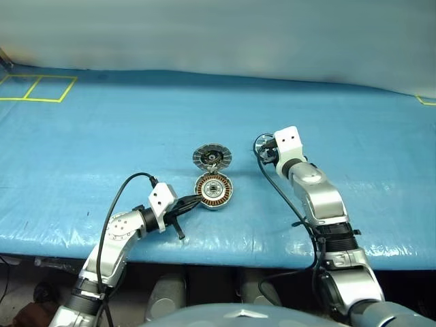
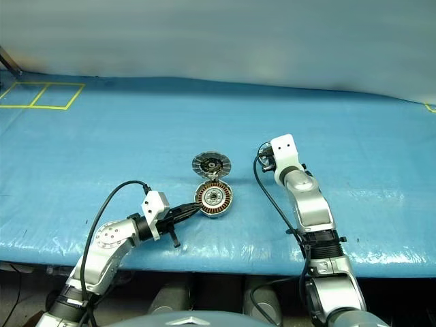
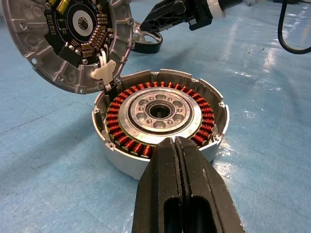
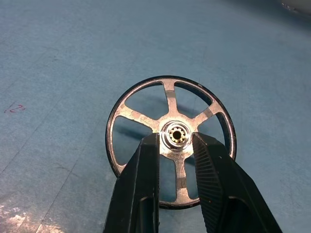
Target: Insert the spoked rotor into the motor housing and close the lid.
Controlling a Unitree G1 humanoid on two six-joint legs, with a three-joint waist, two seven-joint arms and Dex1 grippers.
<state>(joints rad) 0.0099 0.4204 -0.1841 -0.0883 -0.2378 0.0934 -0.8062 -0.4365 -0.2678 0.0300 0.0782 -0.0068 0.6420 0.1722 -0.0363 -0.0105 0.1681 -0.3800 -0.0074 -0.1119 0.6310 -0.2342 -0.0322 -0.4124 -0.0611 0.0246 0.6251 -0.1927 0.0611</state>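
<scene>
1. The tabletop is covered by a blue sheet, and the task's parts sit near its front middle.
2. The housing lies open, copper windings showing. Its lid stands tipped back on the hinge at the housing's 12 o'clock.
3. The rotor is on the tabletop, at about 2 o'clock from the housing and well apart from it. Its disc faces the wrist camera, and the right gripper has its fingers part open at the hub.
4. The left gripper has its fingers pressed together, tips at the housing's near rim at 8 o'clock.
5. Judged from this, the right arm must carry the rotor toward 8 o'clock and lay it flat, hub over hub.
</scene>
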